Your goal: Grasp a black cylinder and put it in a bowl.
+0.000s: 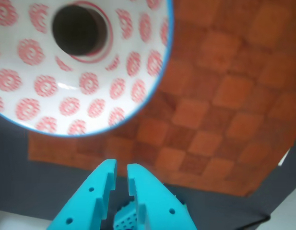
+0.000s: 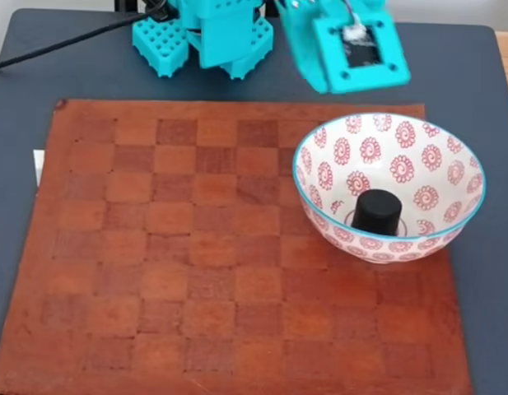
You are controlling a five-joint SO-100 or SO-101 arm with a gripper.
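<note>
1. Pincer point(image 1: 121, 168): in the wrist view the two turquoise fingers point(image 1: 148, 191) enter from the bottom edge, tips nearly together with a narrow slit between them. Nothing is held between them.
2. Black cylinder point(image 2: 376, 211): stands upright at the bottom of the bowl point(image 2: 451, 164), on the red ring at its centre. In the wrist view the black cylinder point(image 1: 78, 29) shows its flat top near the upper edge of the picture.
3. Bowl: sits on the right part of the checkered mat point(image 2: 188, 247) in the fixed view. Its right rim reaches out past the right edge of the mat, over the dark table point(image 2: 492, 99). Its far rim lies close to the far edge of the mat.
4. Arm point(image 2: 344, 45): in the fixed view the turquoise body is at the far edge of the table, behind the mat, with its base point(image 2: 208, 37) left of it. It is close to the far rim of the bowl.
5. Open room: the mat to the left of the bowl and in front of it carries no objects in the fixed view. In the wrist view the pincer tips hang over the edge of the mat point(image 1: 210, 120), apart from the turquoise rim of the bowl point(image 1: 90, 86), with dark table beneath them.
6. A black cable point(image 2: 64, 45) runs across the far left corner of the table to the base.
</note>
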